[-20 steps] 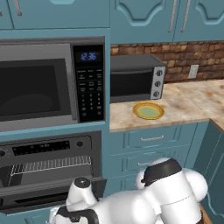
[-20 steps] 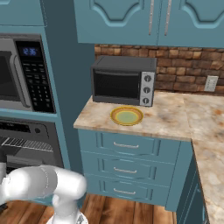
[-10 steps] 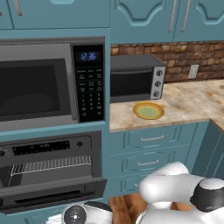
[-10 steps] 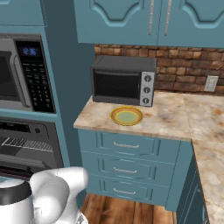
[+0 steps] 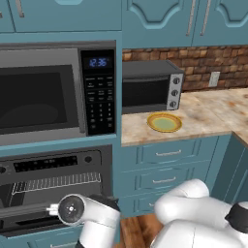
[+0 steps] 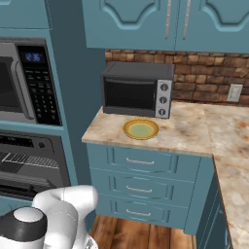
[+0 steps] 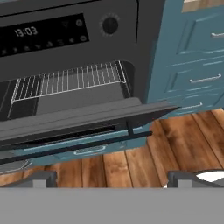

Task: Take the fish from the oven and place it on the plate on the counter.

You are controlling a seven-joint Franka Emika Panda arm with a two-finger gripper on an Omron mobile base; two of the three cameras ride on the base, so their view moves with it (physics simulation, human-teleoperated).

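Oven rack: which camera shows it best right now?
The hand view: the rack lies in full width behind the lowered door. The left base view has it clear of the arm; the right base view catches just its end.

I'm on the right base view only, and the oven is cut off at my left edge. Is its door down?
Observer: Yes. In the hand view the oven has its door dropped open, and the wire rack is exposed above it.
Operator: Where's the hand, and is it open?
Observer: The hand sits low in front of the door, looking into the oven, fingers spread wide with nothing between them.
Operator: Anything on that rack?
Observer: The whole rack is in sight and looks bare, left end included.
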